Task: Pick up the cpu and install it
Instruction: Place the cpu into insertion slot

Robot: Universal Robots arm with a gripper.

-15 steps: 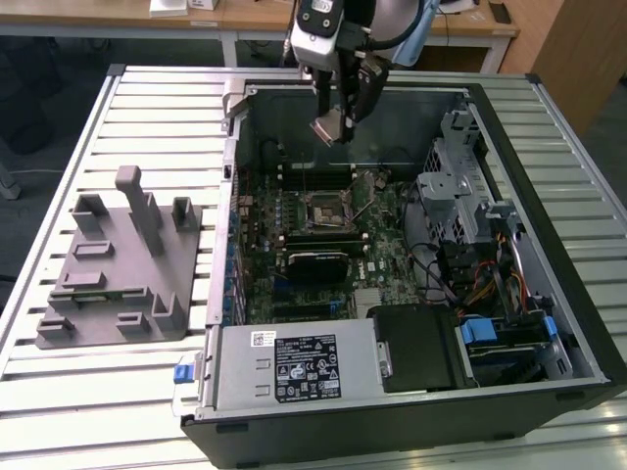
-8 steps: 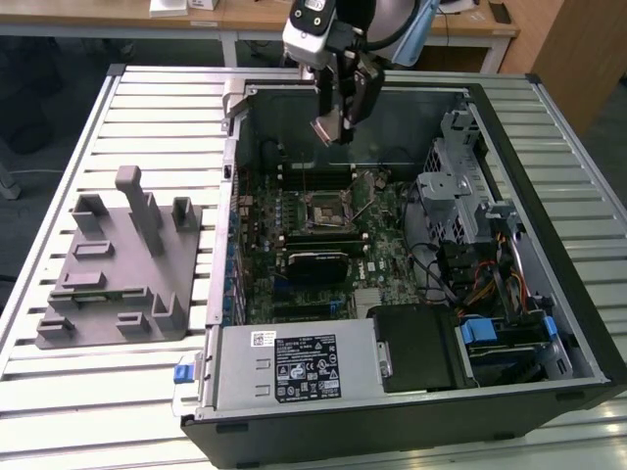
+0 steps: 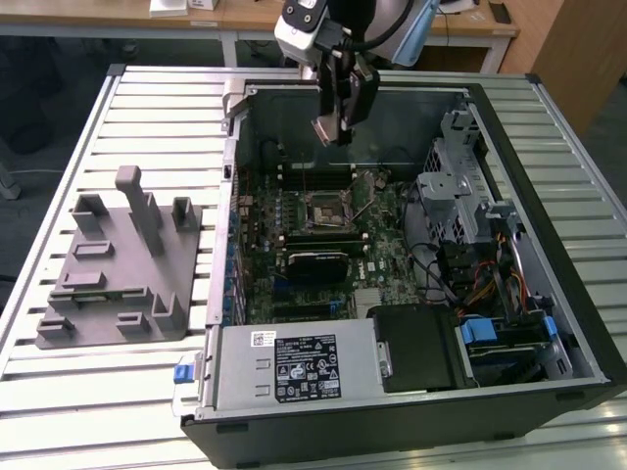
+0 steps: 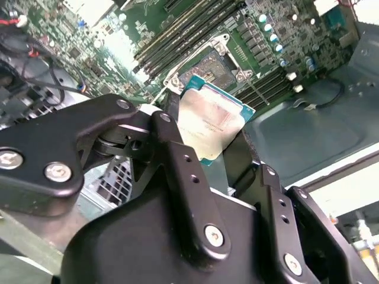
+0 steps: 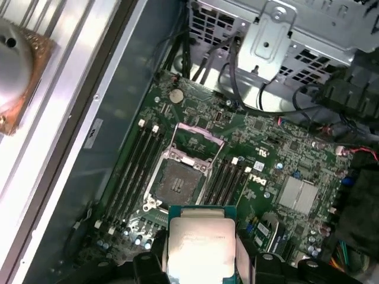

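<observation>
Misalignment is the main risk: the cpu (image 5: 198, 245), pinched by its edges in the gripper (image 4: 207, 148), could meet the open socket (image 5: 177, 180) tilted or rotated and bend its contacts. The arm hangs over the open case (image 3: 411, 122), fingers (image 4: 169, 136) pointing down, the cpu well above the motherboard (image 5: 278, 148).

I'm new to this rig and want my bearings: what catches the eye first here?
The claw, shut on the silver-topped cpu, hangs over the open computer case. Below, the motherboard's socket lies open and empty. A grey holder tray sits beside the case at the exterior view's left.
</observation>
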